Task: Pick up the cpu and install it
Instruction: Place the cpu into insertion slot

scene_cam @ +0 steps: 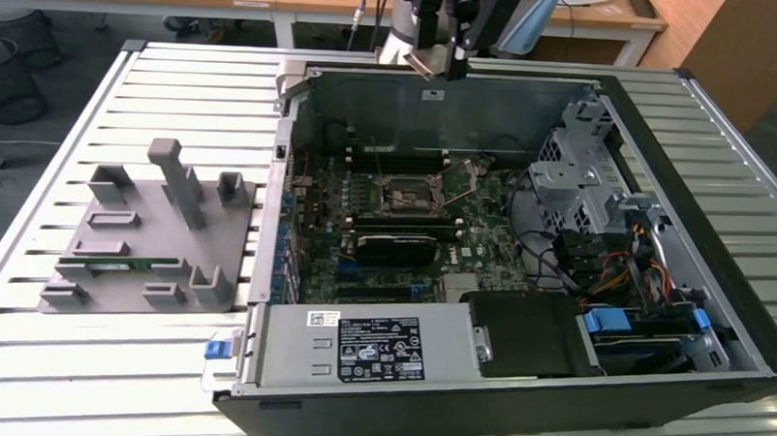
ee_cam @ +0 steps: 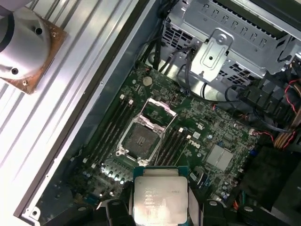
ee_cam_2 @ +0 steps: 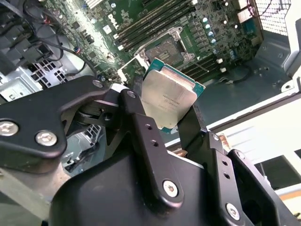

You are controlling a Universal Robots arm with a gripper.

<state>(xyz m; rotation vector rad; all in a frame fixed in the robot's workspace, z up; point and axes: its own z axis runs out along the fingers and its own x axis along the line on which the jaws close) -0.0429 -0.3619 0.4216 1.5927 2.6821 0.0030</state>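
Observation:
The cpu (ee_cam_2: 170,96), a flat square chip with a silver top and green rim, sits clamped between my gripper's (ee_cam_2: 168,120) two black fingers (ee_cam_2: 140,117); the gripper is shut on it. In the first wrist view the cpu (ee_cam: 160,197) hangs above the motherboard, a little off from the open socket (ee_cam: 141,139). The exterior view puts my gripper (scene_cam: 442,70) high over the far wall of the open computer case (scene_cam: 288,118), with the cpu (scene_cam: 428,61) a pale patch at its tip. The socket (scene_cam: 409,194) lies below, its latch frame lifted.
A grey holder (scene_cam: 148,234) with a green memory stick (scene_cam: 122,263) stands on the slatted table (scene_cam: 47,361) at the exterior view's left. Inside the case are a black block (scene_cam: 394,245), a metal drive cage (scene_cam: 584,167), cables and a power supply (scene_cam: 371,343).

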